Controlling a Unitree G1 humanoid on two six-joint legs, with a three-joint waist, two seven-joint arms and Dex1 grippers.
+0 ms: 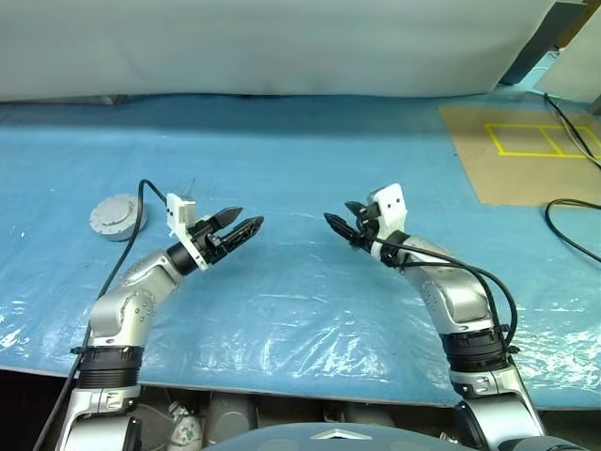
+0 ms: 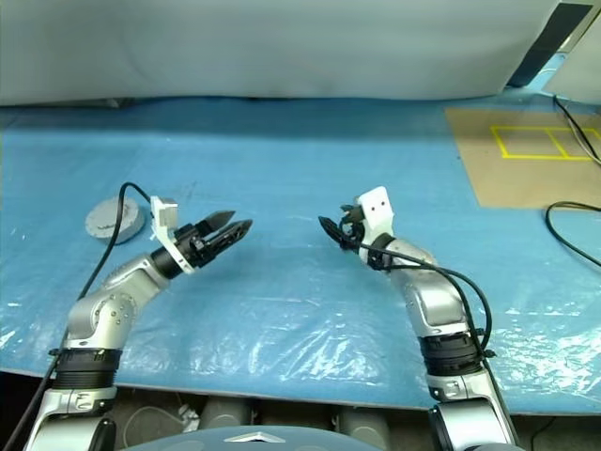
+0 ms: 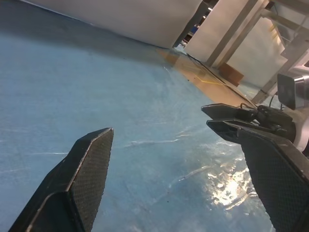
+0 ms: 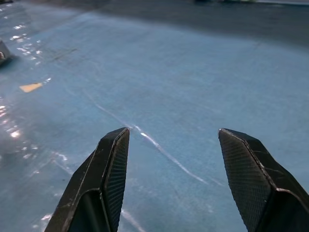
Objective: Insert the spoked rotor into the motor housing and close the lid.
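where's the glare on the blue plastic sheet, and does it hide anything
Head views: white glare streaks lie on the wrinkled blue plastic sheet near the front edge, between the arms; nothing is hidden, and the round light-grey lid at far left reads plainly. Left wrist view: a bright patch glints beside one black finger. Right wrist view: small glints sit along one edge.

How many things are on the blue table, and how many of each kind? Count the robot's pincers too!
Round grey lid: 1, lid at the table's left side
Robot pincers: 2, left pincer and right pincer, both open and empty
Black cables on the right side: 2, one and another
Total: 5
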